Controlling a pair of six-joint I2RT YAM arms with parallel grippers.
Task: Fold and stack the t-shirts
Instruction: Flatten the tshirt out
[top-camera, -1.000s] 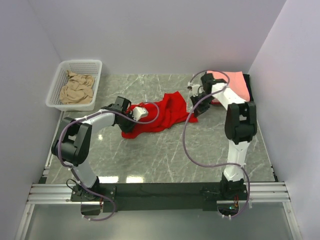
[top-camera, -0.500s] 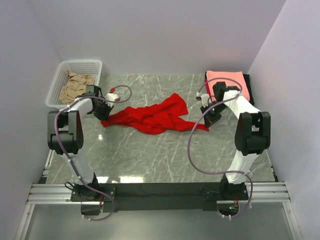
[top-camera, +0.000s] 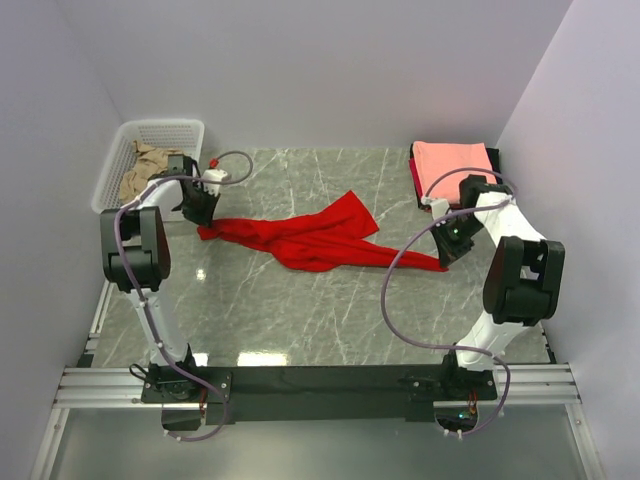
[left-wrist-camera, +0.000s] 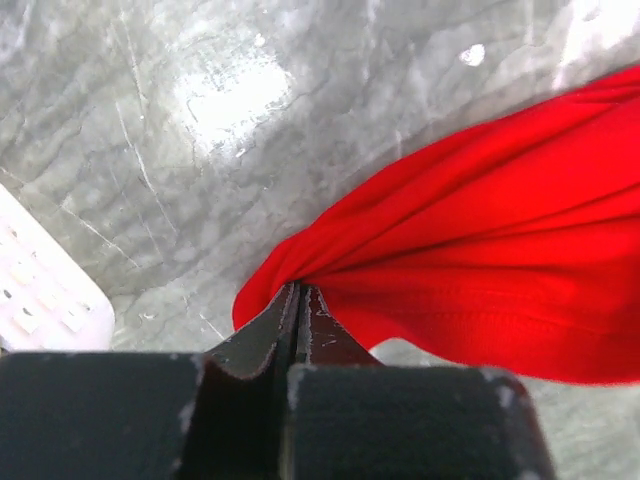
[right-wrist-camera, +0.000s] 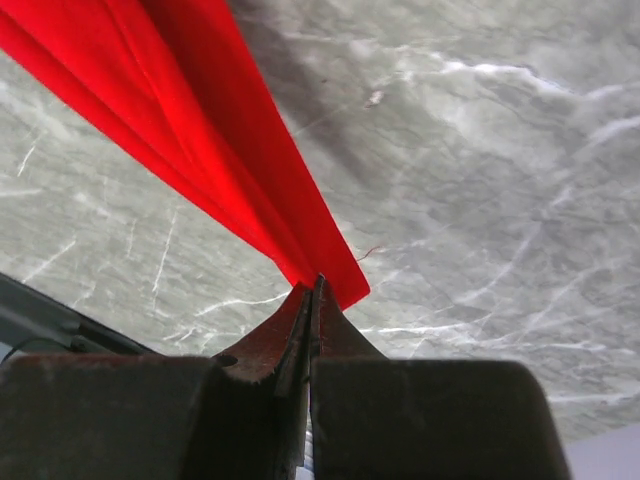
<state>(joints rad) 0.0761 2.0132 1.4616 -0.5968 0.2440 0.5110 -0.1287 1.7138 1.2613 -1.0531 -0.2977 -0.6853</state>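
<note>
The left pincer (left-wrist-camera: 298, 292) and right pincer (right-wrist-camera: 312, 285), each clamped tight on a cloth end, have swung apart, stretching the red t-shirt (top-camera: 310, 238) between them. Flattening it seems next.

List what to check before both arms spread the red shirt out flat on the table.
1. Left gripper shut on one end of the red t-shirt: ok.
2. Right gripper shut on the other end: ok.
3. Shirt flat between them: not ok, bunched and creased in the middle.
4. Cloth apart from the white basket: ok.
5. Cloth apart from the salmon-pink shirt on the stack: ok.
6. Which corners are pinched, hem or sleeves: cannot tell.
</note>
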